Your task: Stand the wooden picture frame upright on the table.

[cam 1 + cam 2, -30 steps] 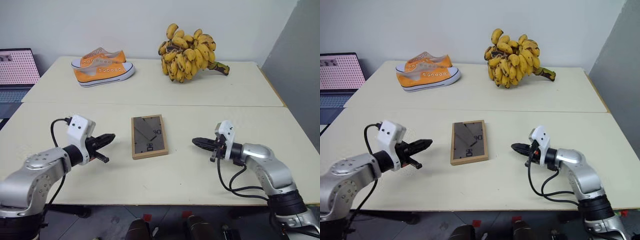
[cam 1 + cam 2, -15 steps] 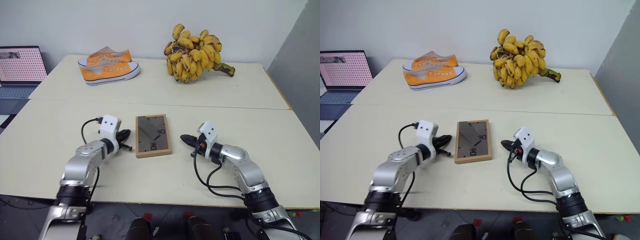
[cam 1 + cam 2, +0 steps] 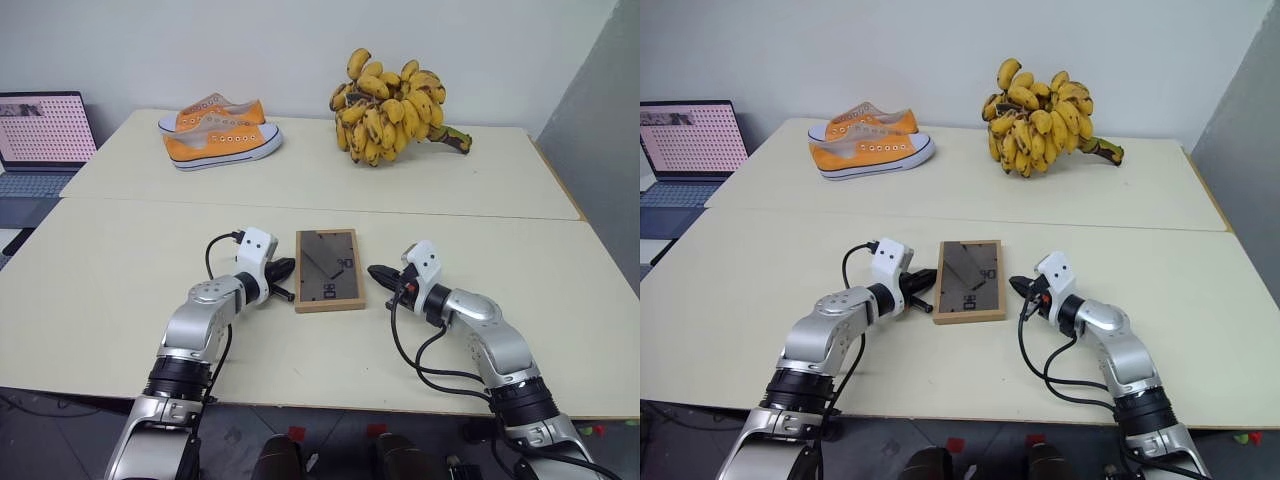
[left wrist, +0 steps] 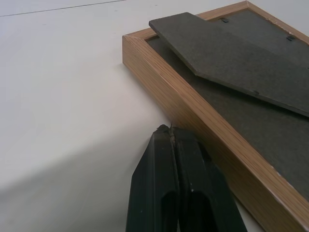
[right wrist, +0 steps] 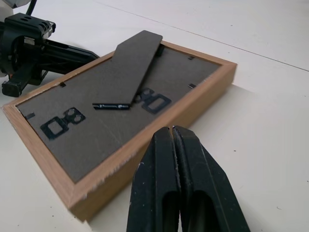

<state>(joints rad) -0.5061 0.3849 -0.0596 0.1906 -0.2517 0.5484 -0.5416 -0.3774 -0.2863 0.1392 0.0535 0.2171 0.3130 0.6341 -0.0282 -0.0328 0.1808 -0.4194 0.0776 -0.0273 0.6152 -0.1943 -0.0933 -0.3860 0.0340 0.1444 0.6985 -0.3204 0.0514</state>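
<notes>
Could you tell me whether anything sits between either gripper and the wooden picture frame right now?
Nothing visible does. The wooden picture frame lies back-up on the table; the shut left gripper sits at one long edge and the shut right gripper at the other. The shoes and bananas lie far behind.

Colours and patterns across the tabletop scene.
Cream-beige table (image 3: 120,260); light-wood picture frame (image 3: 328,270) with dark grey-brown back; black-fingered left gripper (image 3: 287,268) and right gripper (image 3: 376,272); orange sneakers (image 3: 220,137) with white soles; yellow, brown-spotted bananas (image 3: 390,100); laptop (image 3: 40,135) screen showing a red-dotted white grid.
</notes>
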